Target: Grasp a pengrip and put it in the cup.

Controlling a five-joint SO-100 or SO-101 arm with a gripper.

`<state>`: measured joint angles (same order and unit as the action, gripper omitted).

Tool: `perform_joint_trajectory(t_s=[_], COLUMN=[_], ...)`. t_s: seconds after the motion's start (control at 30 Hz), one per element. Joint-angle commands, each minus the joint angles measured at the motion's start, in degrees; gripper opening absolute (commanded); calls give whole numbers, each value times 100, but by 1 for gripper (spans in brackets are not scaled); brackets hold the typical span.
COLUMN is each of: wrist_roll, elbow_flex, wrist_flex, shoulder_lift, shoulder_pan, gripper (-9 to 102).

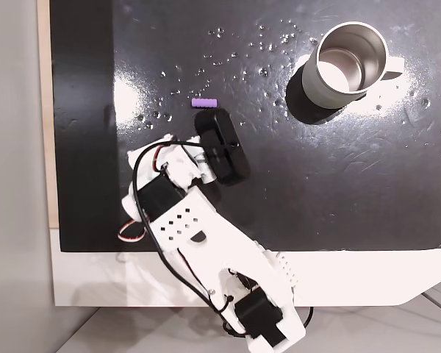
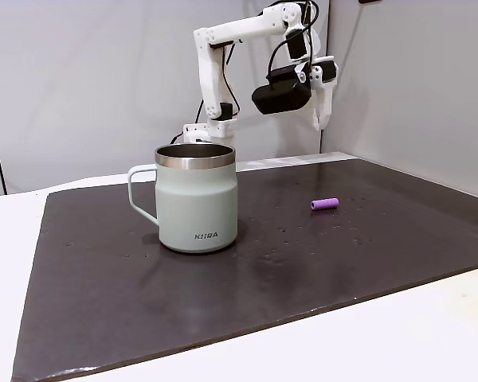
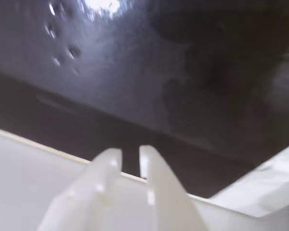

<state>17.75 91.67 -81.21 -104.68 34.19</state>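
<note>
The dark mat point(image 2: 103, 318) covers the counter point(image 2: 430, 334). On it stands the cup point(image 2: 197, 203), upright. The claw point(image 3: 130, 155) hangs raised above the mat, its fingers nearly together and holding nothing. The pengrip point(image 1: 203, 103) lies on its side on the mat, well apart from the cup.

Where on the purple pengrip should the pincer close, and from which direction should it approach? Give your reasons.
Grip the pengrip across its middle, coming straight down from above. It lies flat on the dark mat on its side, long axis left to right in the top-down fixed view, so the fingers should straddle its short width. Nothing touches it; the cup stands well apart.
</note>
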Motion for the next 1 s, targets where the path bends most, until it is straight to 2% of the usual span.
perform_joint_trajectory(t_s=[0.0,0.1,0.4,0.7,0.97], wrist_roll=[729,1406,2514,2461,2074], elbow_flex=[-703,-1072,-2021,-3164,-4061], wrist_flex=[44,-26,-220,-738,-844], shoulder_lift=[387,861,2136,3437,4201], shoulder_pan=[-413,-483,-527,-1230,-1494], gripper=[0,3,28,31,30])
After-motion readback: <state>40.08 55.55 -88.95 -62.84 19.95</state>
